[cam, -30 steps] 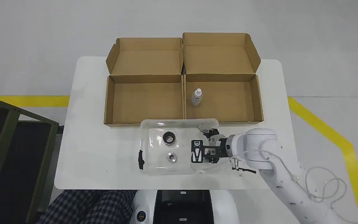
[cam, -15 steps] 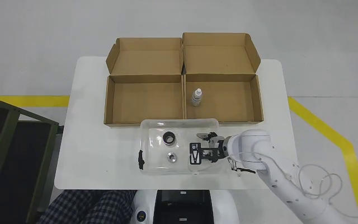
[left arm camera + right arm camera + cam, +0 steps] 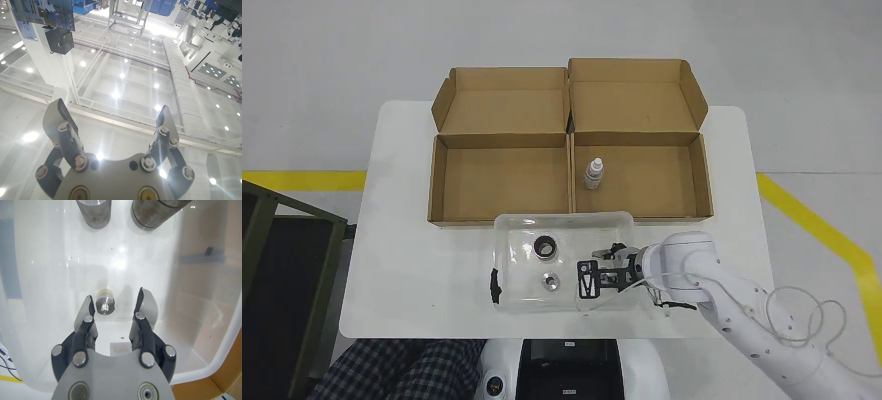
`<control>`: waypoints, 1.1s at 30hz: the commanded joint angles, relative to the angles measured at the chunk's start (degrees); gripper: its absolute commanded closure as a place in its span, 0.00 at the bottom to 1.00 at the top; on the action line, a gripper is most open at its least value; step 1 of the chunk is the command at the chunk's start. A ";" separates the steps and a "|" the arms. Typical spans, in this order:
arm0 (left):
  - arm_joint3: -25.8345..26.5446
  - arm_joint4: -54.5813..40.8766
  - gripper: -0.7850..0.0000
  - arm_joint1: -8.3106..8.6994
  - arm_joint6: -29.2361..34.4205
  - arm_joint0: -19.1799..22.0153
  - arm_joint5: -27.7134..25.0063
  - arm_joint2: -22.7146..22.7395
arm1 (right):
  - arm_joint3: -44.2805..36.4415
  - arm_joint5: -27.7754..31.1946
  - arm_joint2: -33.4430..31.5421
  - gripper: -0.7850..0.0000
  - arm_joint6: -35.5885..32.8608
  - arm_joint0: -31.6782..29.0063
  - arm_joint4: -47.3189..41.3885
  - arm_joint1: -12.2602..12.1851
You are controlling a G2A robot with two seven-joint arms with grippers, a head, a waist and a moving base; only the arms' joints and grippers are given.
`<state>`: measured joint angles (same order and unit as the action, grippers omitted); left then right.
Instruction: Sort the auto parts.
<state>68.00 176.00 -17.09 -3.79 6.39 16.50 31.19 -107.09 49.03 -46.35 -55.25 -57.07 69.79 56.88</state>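
Observation:
A clear plastic bin [image 3: 562, 217] stands at the table's near edge. Two grey metal cylinders stand in it, a larger one [image 3: 545, 245] and a smaller one [image 3: 551, 281]. My right gripper [image 3: 588, 279] is inside the bin beside them, open. In the right wrist view this gripper [image 3: 115, 297] is down near the bin floor [image 3: 121, 262]. A small stepped metal part [image 3: 105, 305] lies between its fingers, close to one fingertip [image 3: 91, 305], with the two cylinders [image 3: 94, 213] [image 3: 155, 213] beyond. My left gripper [image 3: 113, 113] is open, holds nothing and points up at the ceiling.
Two open cardboard boxes sit side by side behind the bin, the left one [image 3: 500, 180] bare inside. The right one [image 3: 657, 180] holds a small white bottle [image 3: 593, 173] near its left wall. White table [image 3: 402, 260] lies to the bin's left.
My right gripper has moved leftward inside the bin, closer to the smaller cylinder. Nothing has been picked up; the cylinders and bottle are where they were.

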 commanded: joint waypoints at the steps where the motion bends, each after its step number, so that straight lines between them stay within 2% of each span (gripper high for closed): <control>1: 0.00 0.00 0.00 0.00 0.00 0.00 0.00 0.00 | 0.05 -0.25 0.53 0.69 -0.26 0.49 -0.19 -0.16; 4: 0.00 0.00 0.00 0.00 0.00 0.00 0.00 0.00 | 0.18 -0.65 1.60 0.86 -0.65 1.29 -0.49 -0.47; 6: 0.00 0.00 0.00 0.00 0.00 0.00 0.00 0.00 | 0.15 -0.83 2.32 0.92 -0.83 1.82 -0.80 -0.67; 7: 0.00 0.00 0.00 0.00 0.00 0.00 0.00 0.00 | -0.11 -0.88 2.59 1.00 -0.88 2.10 -1.02 -0.77; 16: 0.00 0.00 0.00 0.00 0.00 0.00 0.00 0.00 | -3.87 -1.31 1.90 1.00 -1.20 3.06 -4.23 -1.72; 20: 0.00 0.00 0.00 0.00 0.00 0.00 0.00 0.00 | -5.58 -2.10 0.03 1.00 0.91 2.44 -5.48 -2.06; 26: 0.00 0.00 0.00 0.00 0.00 0.00 0.00 0.00 | -5.04 -1.56 -3.35 1.00 10.18 1.46 -8.48 -2.41; 33: 0.00 0.00 0.00 0.00 0.00 0.00 0.00 0.00 | -3.56 -3.28 -7.61 1.00 24.88 0.21 -8.50 -2.46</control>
<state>68.00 176.00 -17.09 -3.79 6.39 16.50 31.19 -110.84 46.00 -53.52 -32.70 -56.59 61.18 54.41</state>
